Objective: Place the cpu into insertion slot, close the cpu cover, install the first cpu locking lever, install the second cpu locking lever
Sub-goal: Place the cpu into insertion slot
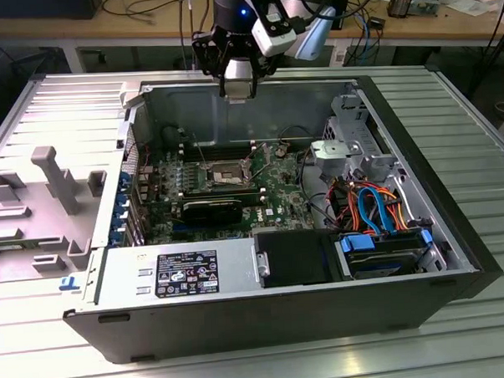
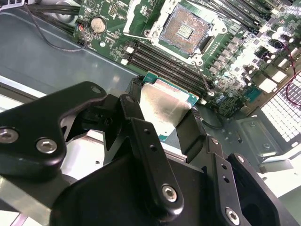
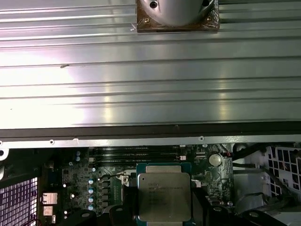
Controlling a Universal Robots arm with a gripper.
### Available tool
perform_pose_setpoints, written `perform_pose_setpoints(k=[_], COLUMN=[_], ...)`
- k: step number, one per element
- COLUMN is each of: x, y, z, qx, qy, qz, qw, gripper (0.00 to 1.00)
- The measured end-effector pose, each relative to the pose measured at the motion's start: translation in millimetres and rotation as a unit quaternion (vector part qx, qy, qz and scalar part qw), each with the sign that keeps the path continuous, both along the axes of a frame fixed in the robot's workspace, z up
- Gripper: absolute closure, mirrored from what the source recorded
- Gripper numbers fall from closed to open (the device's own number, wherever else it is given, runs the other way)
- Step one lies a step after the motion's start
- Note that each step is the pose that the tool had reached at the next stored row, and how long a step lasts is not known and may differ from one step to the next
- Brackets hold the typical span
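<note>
Currently the gripper is hanging over the far wall of the open computer case, up above its rim. Its two black fingers are pressing in on opposite edges of the cpu, narrowed to the chip's width and holding it flat between them. In both wrist views the chip's silver-grey top is facing the camera, and its other two edges, with their thin green border, are showing free of the fingers.

In the exterior view the insertion slot is lying on the green motherboard in the middle of the case floor, well below the chip and apart from it. In the second wrist view the slot's dark pin grid is lying bare inside its silver rim, and the long black memory slots are running between it and the held chip.

Around the slot the room is being hemmed on several sides. A black block is sitting just beside its near edge, a drive cage is standing toward the exterior view's right, and orange and blue cables are bunching below that. Straight above the slot the space is lying open up to the case rim.

In the first wrist view the cpu is hovering over the board, beyond which the case edge and the ribbed metal table are stretching away.
</note>
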State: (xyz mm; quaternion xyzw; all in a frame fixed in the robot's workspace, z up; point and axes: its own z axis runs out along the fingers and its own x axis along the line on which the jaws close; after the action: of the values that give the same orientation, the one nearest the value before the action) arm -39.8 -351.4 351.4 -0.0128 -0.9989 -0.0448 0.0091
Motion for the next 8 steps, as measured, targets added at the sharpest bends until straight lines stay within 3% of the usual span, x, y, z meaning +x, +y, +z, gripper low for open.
perform_pose_setpoints(k=[8], x=[-2.1], y=[-2.7], z=[-3.2], qx=[-0.0001], qy=[0.0000], qz=[0.000], qw=[1.0000], gripper=[0.45])
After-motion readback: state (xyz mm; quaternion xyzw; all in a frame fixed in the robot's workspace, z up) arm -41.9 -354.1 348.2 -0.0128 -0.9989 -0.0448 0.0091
